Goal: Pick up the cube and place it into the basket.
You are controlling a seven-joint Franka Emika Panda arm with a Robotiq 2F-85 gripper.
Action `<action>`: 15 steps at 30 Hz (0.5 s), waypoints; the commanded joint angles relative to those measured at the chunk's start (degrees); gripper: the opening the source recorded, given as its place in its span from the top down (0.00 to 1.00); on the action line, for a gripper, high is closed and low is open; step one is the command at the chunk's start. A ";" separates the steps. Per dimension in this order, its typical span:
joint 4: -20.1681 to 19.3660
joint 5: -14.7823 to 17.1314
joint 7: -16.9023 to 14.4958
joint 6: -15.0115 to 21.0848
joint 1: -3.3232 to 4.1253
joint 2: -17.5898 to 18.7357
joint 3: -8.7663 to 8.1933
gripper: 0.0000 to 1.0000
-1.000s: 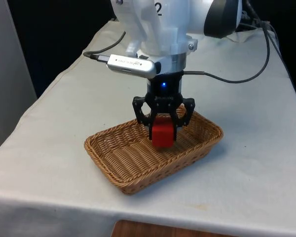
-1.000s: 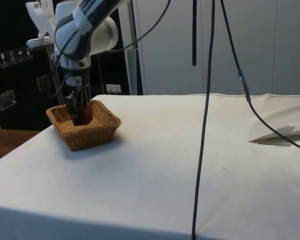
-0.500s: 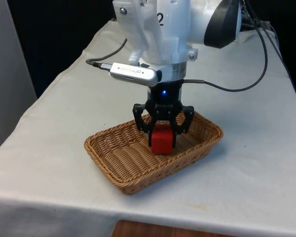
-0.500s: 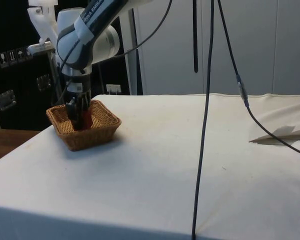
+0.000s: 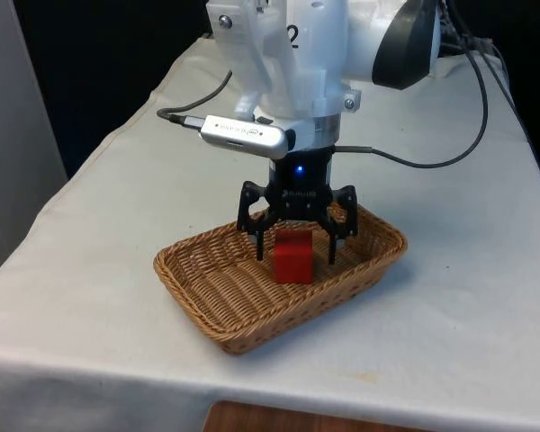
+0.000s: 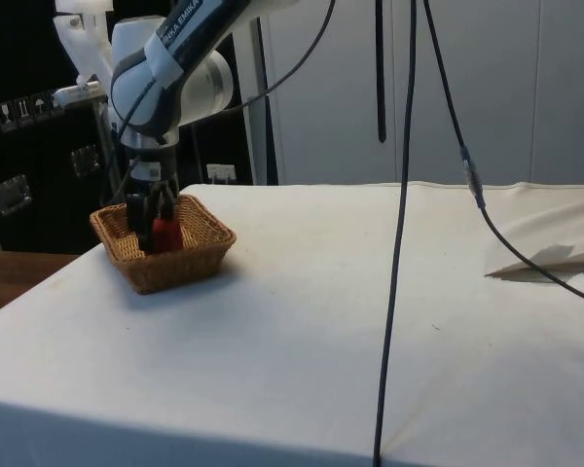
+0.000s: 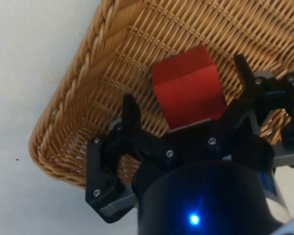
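Change: half a second ago the hand [image 5: 295, 245] was clamped on the red cube [image 5: 293, 255]; now its fingers [image 7: 131, 113] stand apart with a gap on each side of the cube, so the grip has been let go.
Hand: spread wide, holding nothing, low inside the basket [image 5: 207, 310], just above and around the cube, near the middle of the front view.
Cube: resting on the woven floor of the basket, in the half toward the front view's right; in the side view it sits at the left of the frame, a red block [image 6: 166, 233] between the wicker walls [image 6: 175, 268].
Wrist view: the cube [image 7: 188, 88] lies free between the two fingers, touching neither as far as I can judge.
Desk: white cloth [image 5: 450, 306], the basket sitting on it at centre of the front view.
Meaning for the task: the cube is in the basket; judged from this, only lifting the hand straight out remains, without clipping the cube or the rim.
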 commanded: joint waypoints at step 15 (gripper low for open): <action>0.29 -0.11 -0.06 -1.66 0.06 -1.89 -0.23 0.00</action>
